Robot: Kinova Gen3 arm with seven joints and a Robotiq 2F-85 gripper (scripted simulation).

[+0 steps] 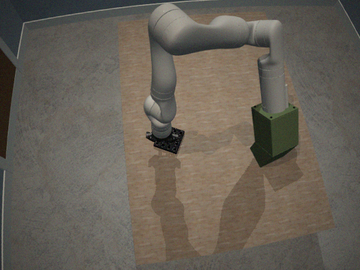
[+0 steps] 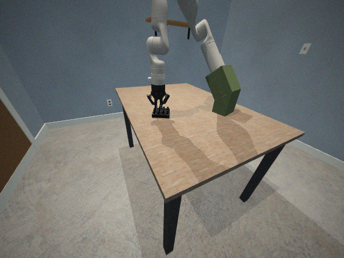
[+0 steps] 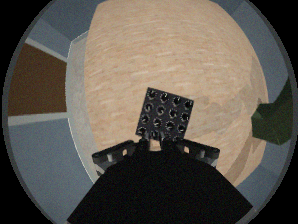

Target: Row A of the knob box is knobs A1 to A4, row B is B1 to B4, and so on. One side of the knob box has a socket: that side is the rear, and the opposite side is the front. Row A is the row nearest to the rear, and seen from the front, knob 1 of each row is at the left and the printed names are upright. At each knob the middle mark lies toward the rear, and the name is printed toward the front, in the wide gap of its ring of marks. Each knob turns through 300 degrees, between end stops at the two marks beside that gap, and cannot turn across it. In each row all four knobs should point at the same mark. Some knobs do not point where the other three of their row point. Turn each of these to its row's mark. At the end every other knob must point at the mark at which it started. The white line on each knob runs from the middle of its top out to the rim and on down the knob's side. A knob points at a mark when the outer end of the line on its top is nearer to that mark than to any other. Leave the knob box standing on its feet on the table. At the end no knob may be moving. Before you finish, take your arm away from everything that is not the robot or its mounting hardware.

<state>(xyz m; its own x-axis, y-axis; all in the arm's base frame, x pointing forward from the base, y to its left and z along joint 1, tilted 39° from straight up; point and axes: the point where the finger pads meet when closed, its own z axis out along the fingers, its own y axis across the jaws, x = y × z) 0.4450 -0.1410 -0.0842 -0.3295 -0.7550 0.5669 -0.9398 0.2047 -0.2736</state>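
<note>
Knob box (image 1: 180, 138) (image 2: 160, 115) (image 3: 166, 115) flat on table (image 1: 228, 180) (image 2: 212, 137) (image 3: 165, 50), below my gripper (image 1: 162, 139) (image 2: 159, 106) (image 3: 154, 137): black, square, four-by-four knobs, pale marks ringing them. Fingers narrowly apart at edge row; can't tell whether they pinch knob.

The pale arm (image 1: 201, 37) (image 2: 158, 46) arches high over the worktop, its wrist (image 1: 162, 129) (image 2: 157, 75) dropping straight down near the left long edge. The gripper (image 2: 158, 105) (image 3: 154, 137) points downward, its fingers parted only slightly (perhaps empty; hard to tell from here).
</note>
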